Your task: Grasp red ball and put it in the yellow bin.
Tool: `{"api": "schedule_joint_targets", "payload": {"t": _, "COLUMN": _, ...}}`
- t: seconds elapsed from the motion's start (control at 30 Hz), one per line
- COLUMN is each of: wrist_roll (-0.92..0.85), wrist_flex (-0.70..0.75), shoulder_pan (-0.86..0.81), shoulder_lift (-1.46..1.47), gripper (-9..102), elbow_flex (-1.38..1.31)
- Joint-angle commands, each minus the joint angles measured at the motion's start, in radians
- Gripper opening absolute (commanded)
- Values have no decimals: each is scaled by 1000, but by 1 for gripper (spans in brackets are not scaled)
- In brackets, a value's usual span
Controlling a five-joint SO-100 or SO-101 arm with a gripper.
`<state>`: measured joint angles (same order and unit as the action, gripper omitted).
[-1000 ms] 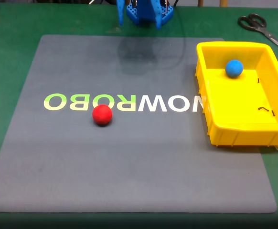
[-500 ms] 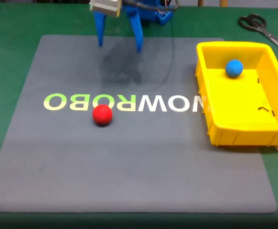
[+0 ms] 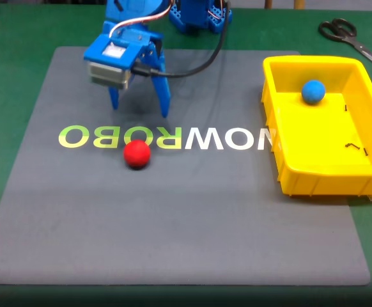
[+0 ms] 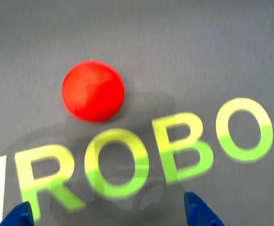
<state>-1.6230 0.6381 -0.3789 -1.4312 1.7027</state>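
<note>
Claw [image 3: 139, 112] spread wide above mat lettering; red ball [image 3: 137, 154] just ahead, apart

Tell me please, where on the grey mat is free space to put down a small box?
The near half of the grey mat, below the red ball and the printed letters, is bare. So is the strip between the ball and the yellow bin. The far-left part is crowded by the open gripper.
</note>
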Motion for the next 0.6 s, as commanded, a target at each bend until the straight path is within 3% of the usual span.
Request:
{"api": "schedule_joint_targets", "payload": {"t": 0.0, "wrist_roll": 23, "wrist_flex": -14, "shoulder_pan": -14, "shoulder_lift": 41, "gripper": 36, "elbow_flex": -140}}
{"api": "schedule_joint_targets", "payload": {"t": 0.57, "wrist_roll": 48, "wrist_flex": -11, "shoulder_pan": 34, "shoulder_lift": 301, "gripper": 36, "elbow_flex": -396}}
